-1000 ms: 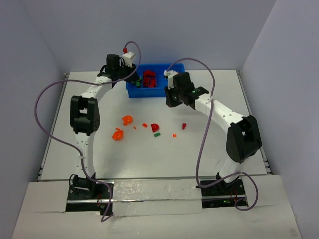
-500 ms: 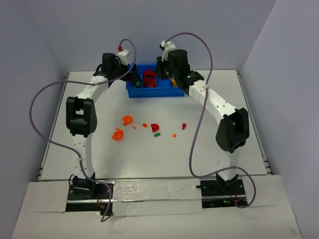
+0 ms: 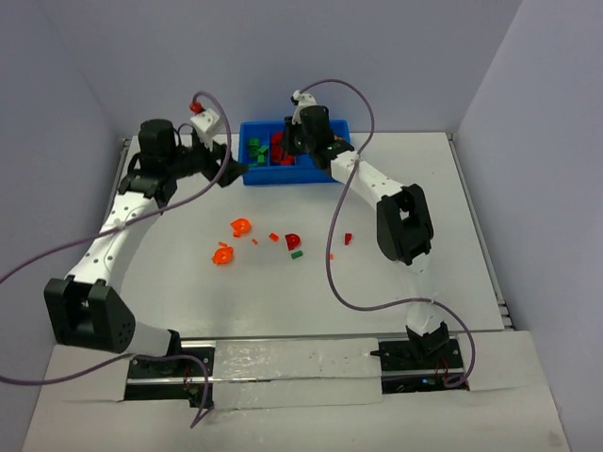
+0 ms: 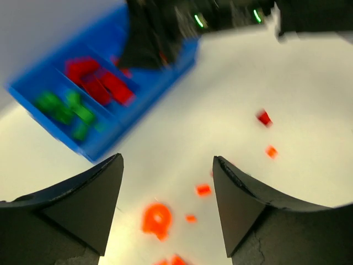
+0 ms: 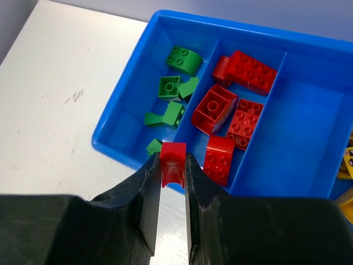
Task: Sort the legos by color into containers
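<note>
Working over a white table boxed by pale lilac walls. Smeared with blur in the left wrist view; right end of the blue tray cropped in the right wrist view. Holds the left gripper spread wide, empty, just left of the tray. Pinches a red lego in the right gripper over the tray's near wall. Loose legos mid-table.

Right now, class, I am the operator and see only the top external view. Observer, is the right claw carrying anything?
Observer: Yes. The right claw is shut on a red arch lego.
Operator: Where over the tray?
Observer: Seen from the right wrist, at its near wall, by the divider between the green legos and the red legos.
Operator: And the left claw?
Observer: Open, nothing in it; orange legos lie on the table below it.
</note>
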`<action>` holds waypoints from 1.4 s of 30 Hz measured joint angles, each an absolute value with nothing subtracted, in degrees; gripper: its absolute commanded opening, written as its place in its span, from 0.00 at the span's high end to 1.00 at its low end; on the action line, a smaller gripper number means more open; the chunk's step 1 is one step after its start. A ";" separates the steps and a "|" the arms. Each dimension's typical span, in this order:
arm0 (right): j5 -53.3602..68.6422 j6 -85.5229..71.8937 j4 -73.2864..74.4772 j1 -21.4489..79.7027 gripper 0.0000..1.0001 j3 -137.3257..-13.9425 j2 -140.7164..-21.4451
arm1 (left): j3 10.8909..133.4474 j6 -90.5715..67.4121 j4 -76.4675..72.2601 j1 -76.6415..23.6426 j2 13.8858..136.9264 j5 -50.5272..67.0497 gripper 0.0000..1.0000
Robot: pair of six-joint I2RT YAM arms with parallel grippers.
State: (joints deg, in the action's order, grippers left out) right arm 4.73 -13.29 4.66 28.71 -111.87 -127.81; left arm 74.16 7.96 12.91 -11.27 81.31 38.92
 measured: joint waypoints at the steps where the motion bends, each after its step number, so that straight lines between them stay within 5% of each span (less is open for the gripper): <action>1: 4.40 -13.65 4.04 28.71 1.00 -111.87 -128.46 | 70.90 8.70 12.95 -11.62 79.94 39.23 0.26; 14: 2.88 -14.90 -0.54 28.71 0.94 -111.87 -132.48 | 52.32 15.30 15.40 -27.74 76.88 34.64 0.30; 20: 2.08 -14.91 -1.68 28.71 0.69 -111.87 -133.34 | 51.51 16.18 13.32 -35.56 78.20 28.59 0.29; 31: 1.89 -14.58 -2.01 28.69 0.42 -111.87 -135.17 | 53.14 16.29 12.34 -39.97 87.75 20.92 0.37; 42: 1.96 -14.48 -2.13 28.62 0.36 -111.87 -135.17 | 59.91 15.38 12.73 -43.36 96.99 18.33 0.42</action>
